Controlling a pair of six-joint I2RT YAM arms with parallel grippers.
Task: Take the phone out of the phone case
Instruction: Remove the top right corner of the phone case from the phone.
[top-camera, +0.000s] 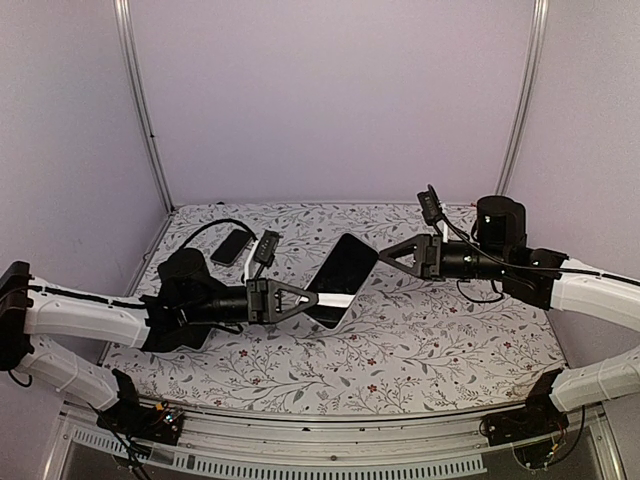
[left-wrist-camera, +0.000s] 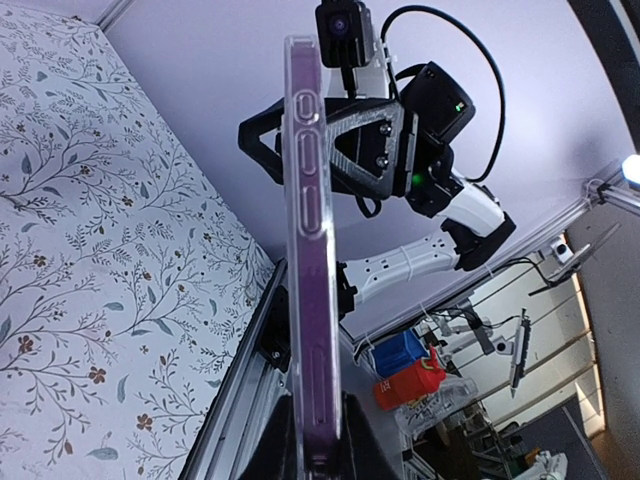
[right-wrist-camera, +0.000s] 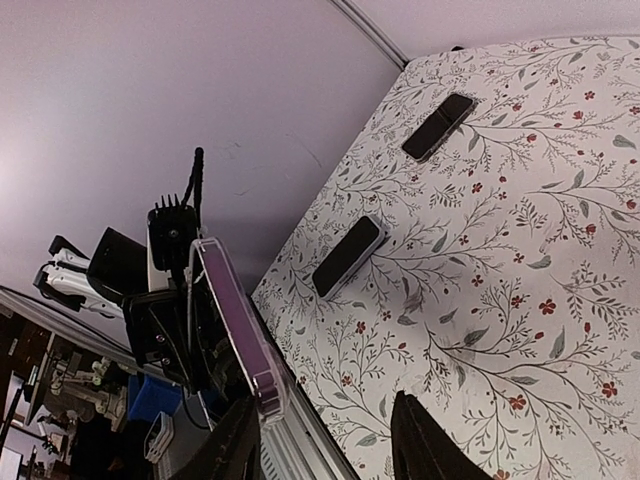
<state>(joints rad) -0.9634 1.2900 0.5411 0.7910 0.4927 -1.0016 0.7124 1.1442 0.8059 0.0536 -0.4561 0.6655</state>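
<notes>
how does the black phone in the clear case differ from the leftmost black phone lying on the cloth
The clear-cased black phone hangs tilted in the jaws of the left gripper; the leftmost black phone lies flat on the floral cloth. The first has a pale rim; the second shows none. Both are black.

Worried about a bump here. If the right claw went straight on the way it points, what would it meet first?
Probably the phone case, held up by the left claw; the right claw sits at its upper end. Depth unclear.
</notes>
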